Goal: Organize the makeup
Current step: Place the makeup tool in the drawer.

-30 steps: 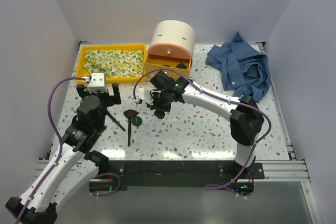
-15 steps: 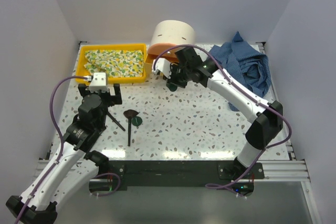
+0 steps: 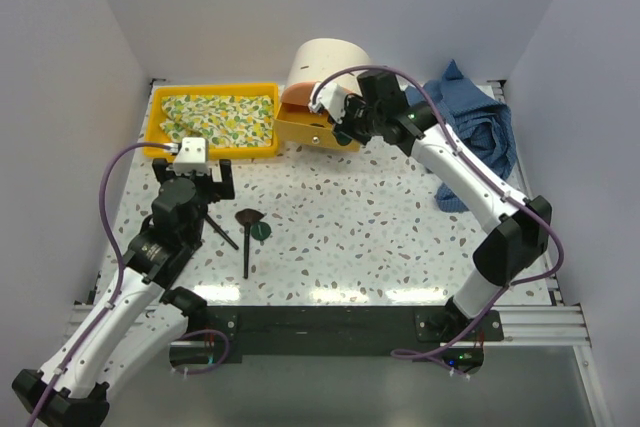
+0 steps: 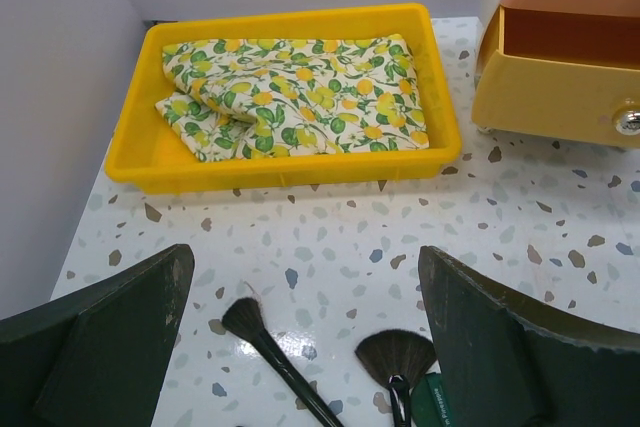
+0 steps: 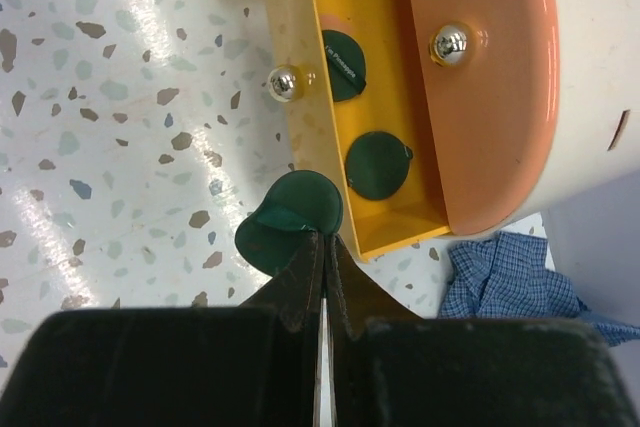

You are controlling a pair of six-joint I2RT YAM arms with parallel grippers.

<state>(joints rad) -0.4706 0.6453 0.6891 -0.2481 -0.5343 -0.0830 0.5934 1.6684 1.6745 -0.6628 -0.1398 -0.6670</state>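
Drawer [image 5: 395, 92] stands open with two green discs [image 5: 378, 164] inside; the right gripper [image 5: 322, 247] pinches a third disc [image 5: 290, 215] tightly by its front wall. Yellow tray [image 4: 290, 164] holds a leaf-patterned cloth [image 4: 300, 97], and the left gripper [image 4: 303, 277] spreads wide above two brushes [image 4: 270, 347].

Lab test cell, not a home. The left arm [image 3: 160, 232] and right arm [image 3: 470, 182] are bolted to a black plate [image 3: 330, 325] on an aluminium rail [image 3: 540, 322] along the bottom of the frame, with purple cables [image 3: 104, 197] looped loose. Plain white panels [image 3: 60, 97] box in the speckled tabletop [image 3: 380, 237] on three sides. The props look staged: a yellow tray [image 3: 152, 132] upper left, a small drawer box [image 3: 325, 62] top centre and a blue shirt [image 3: 470, 132] upper right.
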